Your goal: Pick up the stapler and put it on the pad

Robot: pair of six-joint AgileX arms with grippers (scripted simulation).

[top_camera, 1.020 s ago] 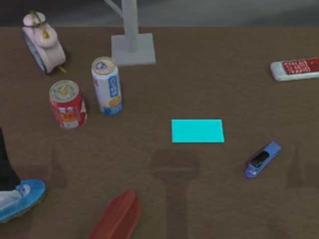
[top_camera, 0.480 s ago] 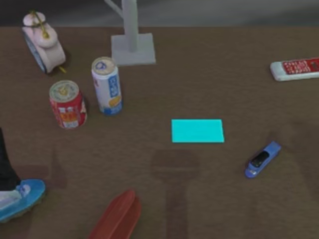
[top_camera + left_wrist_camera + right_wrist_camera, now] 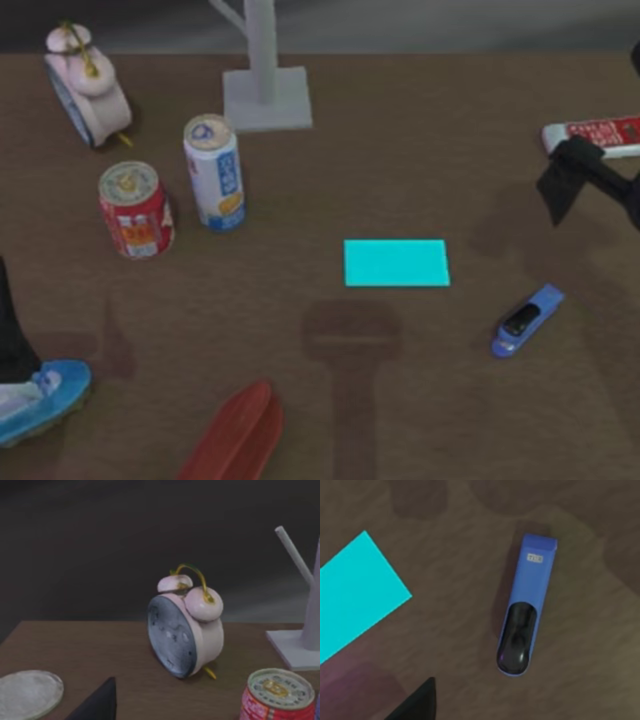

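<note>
Two cans stand upright and sealed on the left half of the surface [image 3: 400, 150]: a red can [image 3: 135, 208] and, just beside it, a white-and-blue can [image 3: 214, 171]. I cannot see what is in them.

The stapler [image 3: 527, 320] lies flat on the surface to the right of the pad [image 3: 396, 262], near it but not touching, angled with its black-patched end toward the near edge. My right end effector [image 3: 572, 180] hangs above the right side of the surface, beyond the stapler and well apart from it, beside the white-and-red bar [image 3: 592, 138]. I cannot tell whether its fingers are spread or closed; it grips nothing. In the right wrist view the stapler [image 3: 525, 605] and a corner of the pad [image 3: 355, 592] lie below.

My left arm is parked at the left edge by a blue shoe [image 3: 40, 398]; only a black fingertip of its end effector shows in the top view.

The surface is dark brown wood grain, also carrying a pink alarm clock [image 3: 88, 88], a white stand [image 3: 266, 92] and a red object [image 3: 235, 435]. Behind it the room is dark.
</note>
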